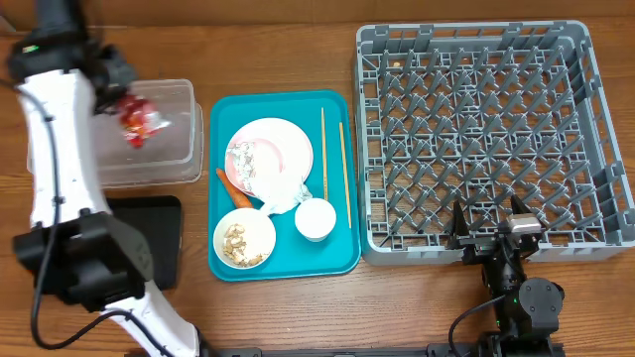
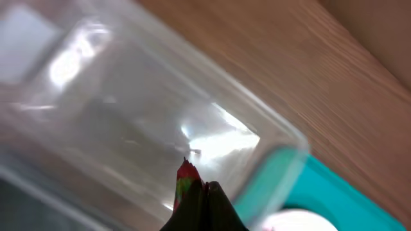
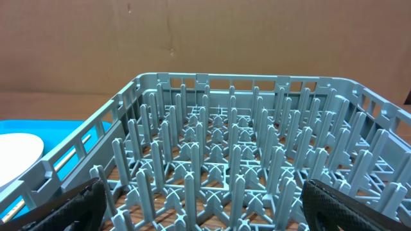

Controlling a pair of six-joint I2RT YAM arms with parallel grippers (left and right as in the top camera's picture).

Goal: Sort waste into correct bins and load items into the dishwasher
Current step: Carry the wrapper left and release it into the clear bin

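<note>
Wooden bench (image 1: 288,45) mid-sort: the left claw (image 1: 119,97) is hanging over the clear tub (image 1: 184,164).
Pinched tight, it is gripping the crumpled wrapper (image 1: 139,121) above the tub; the right claw (image 1: 486,213) is idling wide apart, empty, at the grey rack (image 1: 476,59). An off-centre release could leave the light foil clinging to a finger or dropping outside the rim.

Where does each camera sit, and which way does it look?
Overhead: above the table, looking down on clear tub, teal tray and grey rack; left arm and right arm show.
Left wrist: above the tub, looking down into it; the left tool, shut on the red wrapper, shows at bottom.
Right wrist: low at the rack's near side, looking across its pegs; the right tool, open, shows fingers in the bottom corners.
Shared: both wrist views catch the teal tray.
</note>
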